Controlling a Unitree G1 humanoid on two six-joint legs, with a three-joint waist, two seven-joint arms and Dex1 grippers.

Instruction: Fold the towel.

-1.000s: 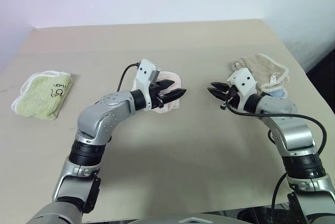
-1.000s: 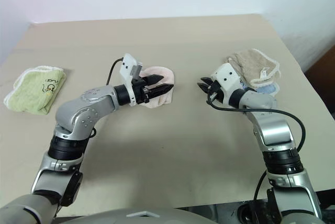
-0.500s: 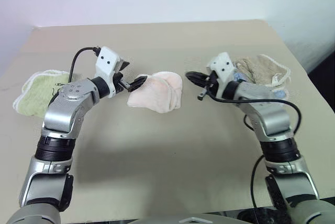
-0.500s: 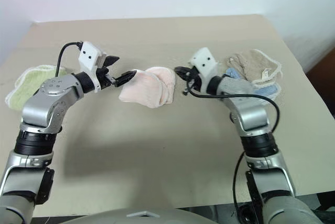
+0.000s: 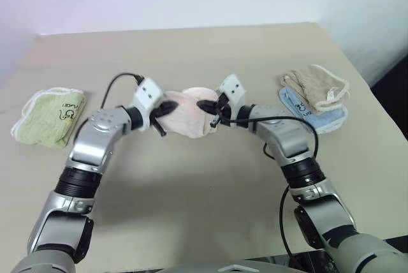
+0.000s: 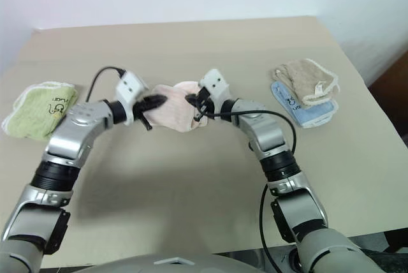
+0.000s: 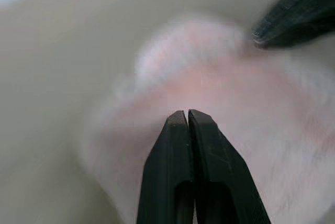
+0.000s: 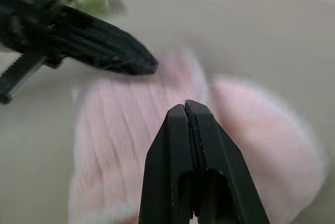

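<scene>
While both pincers press in with fingers closed, the left pincer [image 5: 167, 108] and right pincer [image 5: 205, 104] flank the towel [image 5: 189, 115]. A green cloth [image 5: 50, 115] lies far left on the table [image 5: 204, 177]; beige cloth [image 5: 317, 87] tops a blue cloth [image 5: 319, 115] far right.

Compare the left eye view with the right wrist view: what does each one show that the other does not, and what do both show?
Left eye view alone: the beige cloth lying on a blue cloth, and the table from edge to edge. Right wrist view alone: the right hand from close up, fingers shut. Both: the pink towel, the left hand and the green cloth.
</scene>
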